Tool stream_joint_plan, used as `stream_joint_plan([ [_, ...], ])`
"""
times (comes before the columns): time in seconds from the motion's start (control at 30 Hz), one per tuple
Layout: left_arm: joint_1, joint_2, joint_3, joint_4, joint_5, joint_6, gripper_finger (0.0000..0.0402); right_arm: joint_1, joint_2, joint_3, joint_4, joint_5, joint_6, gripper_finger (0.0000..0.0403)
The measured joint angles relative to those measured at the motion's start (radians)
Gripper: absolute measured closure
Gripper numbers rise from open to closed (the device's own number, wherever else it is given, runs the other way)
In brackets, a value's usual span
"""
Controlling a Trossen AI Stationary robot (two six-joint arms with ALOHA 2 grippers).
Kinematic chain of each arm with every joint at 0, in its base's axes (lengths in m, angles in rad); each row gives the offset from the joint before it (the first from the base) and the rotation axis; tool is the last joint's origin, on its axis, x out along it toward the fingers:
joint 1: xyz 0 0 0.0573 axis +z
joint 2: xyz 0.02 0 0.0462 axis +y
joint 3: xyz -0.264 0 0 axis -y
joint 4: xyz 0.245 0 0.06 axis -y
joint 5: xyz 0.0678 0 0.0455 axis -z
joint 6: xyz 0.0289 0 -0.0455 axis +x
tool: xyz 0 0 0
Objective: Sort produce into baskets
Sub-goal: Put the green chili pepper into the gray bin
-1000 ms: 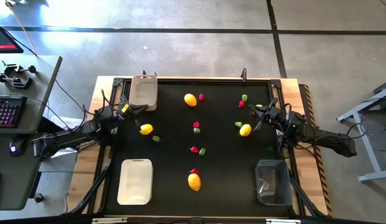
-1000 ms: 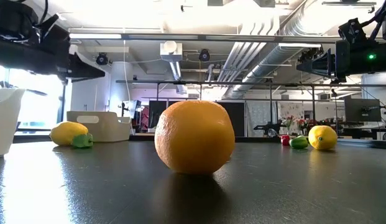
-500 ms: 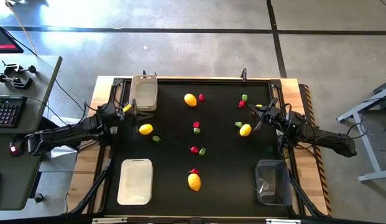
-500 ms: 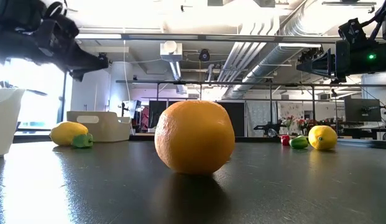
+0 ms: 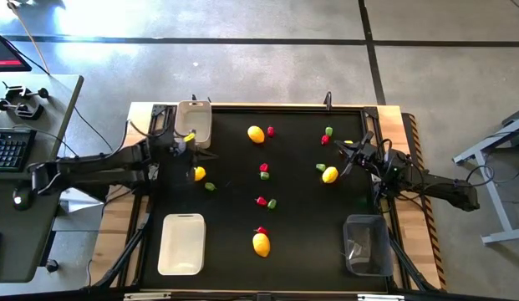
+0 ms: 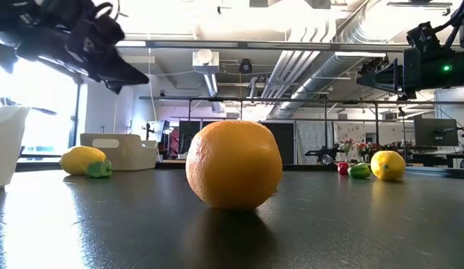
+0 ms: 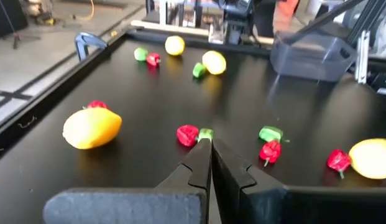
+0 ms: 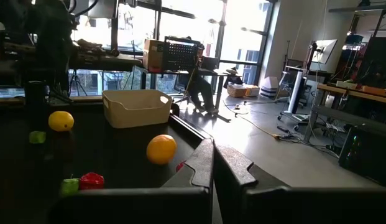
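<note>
Three baskets stand on the black bench (image 5: pixel 234 251): a beige-white tub (image 5: pixel 193 122) at the far left corner, a white shallow tray (image 5: pixel 182 243) at the near left corner, and a transparent greyish bin (image 5: pixel 365 245) at the near right corner. All three look empty of produce from above.

Taking the tub as landmark: the left gripper (image 5: pixel 190 144) hangs above the bench just off the tub's near edge, jaws pressed together and holding nothing. A yellow lemon (image 5: pixel 199 174) lies a little nearer than that gripper, with a green piece (image 5: pixel 210 186) just beside it. Level with the tub and towards the bench's middle sits an orange, a red piece (image 5: pixel 270 130) touching or almost touching it. Farther from the tub, down the middle of the bench, come a red and green pair (image 5: pixel 264 171), a second red and green pair (image 5: pixel 266 201), and then an orange lemon-like oval (image 5: pixel 261 244) with a red piece (image 5: pixel 261 230) against its far side.

On the side of the bench opposite the tub, the right gripper (image 5: pixel 349 159) waits above the surface, jaws together and empty. A yellow lemon (image 5: pixel 329 175) and a green piece (image 5: pixel 321 167) lie just beside it, and a green and red pair (image 5: pixel 327 135) lies nearer the far edge.
</note>
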Motion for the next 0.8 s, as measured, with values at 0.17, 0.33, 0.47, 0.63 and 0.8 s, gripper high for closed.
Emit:
stream_joint_plan([
  [0.17,0.0,0.102,0.043,0.001,0.0,0.0,0.0401,0.0,0.0,0.0,0.0,0.0,0.0,0.0403],
  [0.33,0.0,0.156,0.06,0.004,0.0,-0.006,0.0401,0.0,0.0,0.0,0.0,0.0,0.0,0.0403],
  [0.47,-0.015,0.188,0.06,0.027,0.0,-0.025,0.0401,0.0,0.0,0.0,0.0,0.0,0.0,0.0403],
  [0.63,-0.05,0.233,0.067,0.059,0.001,-0.012,0.0401,0.0,0.0,0.0,0.0,0.0,0.0,0.0403],
  [0.8,-0.078,0.311,0.127,0.063,0.0,0.002,0.0401,0.0,0.0,0.0,0.0,0.0,0.0,0.0403],
])
